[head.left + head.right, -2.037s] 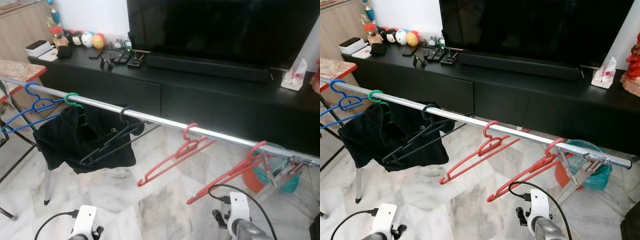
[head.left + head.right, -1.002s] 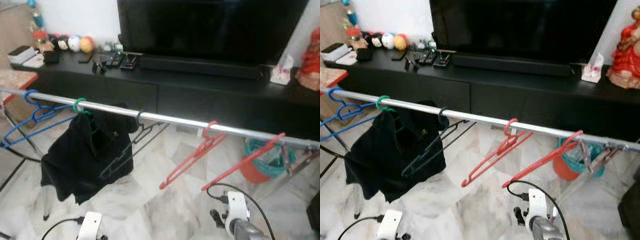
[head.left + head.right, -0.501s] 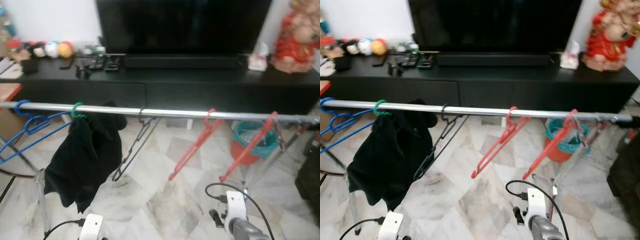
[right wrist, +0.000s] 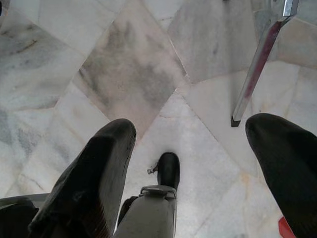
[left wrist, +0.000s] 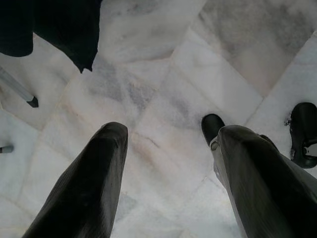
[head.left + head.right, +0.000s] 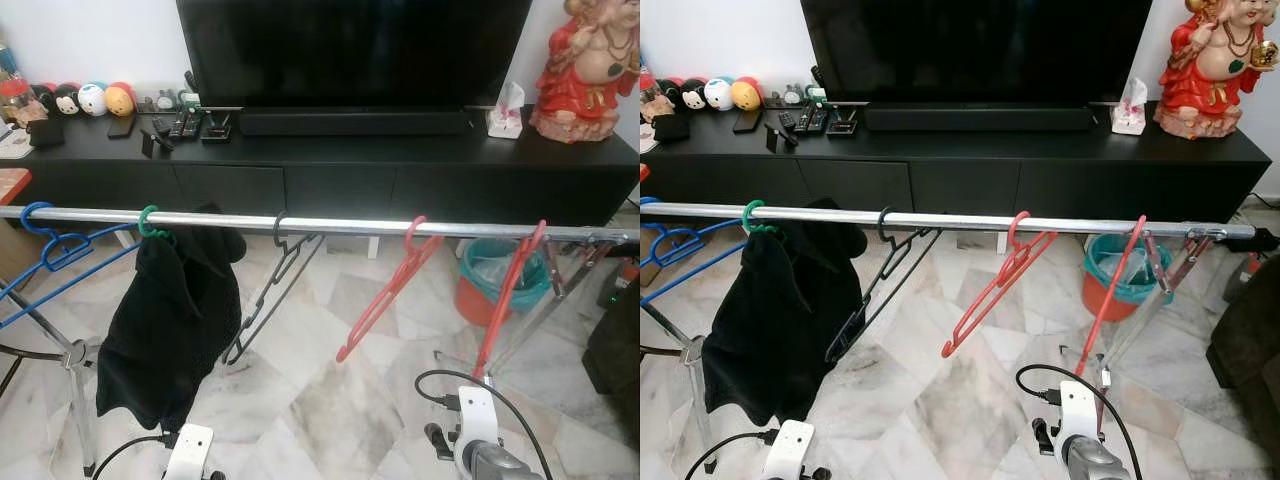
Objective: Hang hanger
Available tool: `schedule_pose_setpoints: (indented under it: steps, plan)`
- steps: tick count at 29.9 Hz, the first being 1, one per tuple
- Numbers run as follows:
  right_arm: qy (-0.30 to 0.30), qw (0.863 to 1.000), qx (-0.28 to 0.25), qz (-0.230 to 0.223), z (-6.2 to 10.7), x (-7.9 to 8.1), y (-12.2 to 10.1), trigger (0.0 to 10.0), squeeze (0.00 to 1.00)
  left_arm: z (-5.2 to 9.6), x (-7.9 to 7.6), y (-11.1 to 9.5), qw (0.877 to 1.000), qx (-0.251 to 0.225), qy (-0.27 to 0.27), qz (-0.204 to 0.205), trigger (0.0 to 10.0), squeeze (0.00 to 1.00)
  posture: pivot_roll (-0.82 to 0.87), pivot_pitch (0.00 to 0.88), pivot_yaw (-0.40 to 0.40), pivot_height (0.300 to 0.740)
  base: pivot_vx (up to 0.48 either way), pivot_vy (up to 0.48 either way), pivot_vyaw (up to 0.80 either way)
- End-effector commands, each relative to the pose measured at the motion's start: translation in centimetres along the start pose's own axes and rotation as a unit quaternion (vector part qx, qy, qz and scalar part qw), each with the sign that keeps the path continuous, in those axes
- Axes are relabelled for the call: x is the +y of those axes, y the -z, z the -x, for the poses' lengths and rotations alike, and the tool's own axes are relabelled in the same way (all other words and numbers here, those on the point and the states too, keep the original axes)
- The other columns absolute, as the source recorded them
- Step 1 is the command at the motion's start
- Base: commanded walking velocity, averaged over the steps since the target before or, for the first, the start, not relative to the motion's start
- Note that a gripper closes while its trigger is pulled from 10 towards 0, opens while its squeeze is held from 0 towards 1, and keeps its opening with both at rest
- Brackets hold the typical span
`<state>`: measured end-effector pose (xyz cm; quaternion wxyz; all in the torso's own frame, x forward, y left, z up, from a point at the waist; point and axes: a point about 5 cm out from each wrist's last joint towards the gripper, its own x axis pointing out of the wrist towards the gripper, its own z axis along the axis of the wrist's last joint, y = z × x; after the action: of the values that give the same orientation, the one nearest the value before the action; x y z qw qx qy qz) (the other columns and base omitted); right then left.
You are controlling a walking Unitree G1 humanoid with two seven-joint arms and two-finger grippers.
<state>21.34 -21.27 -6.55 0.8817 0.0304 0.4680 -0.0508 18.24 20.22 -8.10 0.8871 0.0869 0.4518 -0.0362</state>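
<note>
A silver rail [image 6: 330, 226] runs across the room at mid height. On it hang a blue hanger [image 6: 45, 262], a green hanger [image 6: 150, 224] carrying a black garment [image 6: 172, 320], a black hanger [image 6: 268, 298] and two red hangers [image 6: 385, 294] [image 6: 506, 300]. Both arms hang low at the bottom edge, below the rail. My left gripper [image 5: 166, 144] is open over the marble floor. My right gripper [image 4: 190, 134] is open too, with nothing between its fingers.
A long black TV cabinet [image 6: 330, 165] with a large TV [image 6: 350, 50] stands behind the rail. A red figurine [image 6: 590, 65] stands on its right end, and small toys [image 6: 90, 98] and remotes on its left. A teal bin [image 6: 490, 285] sits by the rack's right leg [image 4: 252, 79].
The camera has swung to the right and steadied, so the rail now lies level across the view and the figurine has come in. The hangers stay on the rail.
</note>
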Motion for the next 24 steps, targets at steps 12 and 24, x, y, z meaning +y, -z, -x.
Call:
schedule_pose_setpoints:
  steps: [12, 24]
  plan:
    - [0.000, 1.000, -0.006, -0.010, -0.07, 0.51, -0.23, 10.0, 0.00, 0.14, 0.22, 0.65, 1.000, 0.013, 0.001, -0.011, 10.0, 0.00, -0.06, 0.000, 0.050, 0.740, -0.247, 0.000, 0.00]
    - [0.003, 1.000, -0.013, -0.013, -0.10, 0.63, -0.52, 10.0, 0.00, 0.15, 0.81, 0.37, 1.000, 0.008, -0.003, -0.012, 10.0, 0.00, -0.06, 0.000, 0.052, 0.740, -0.247, 0.000, 0.00]
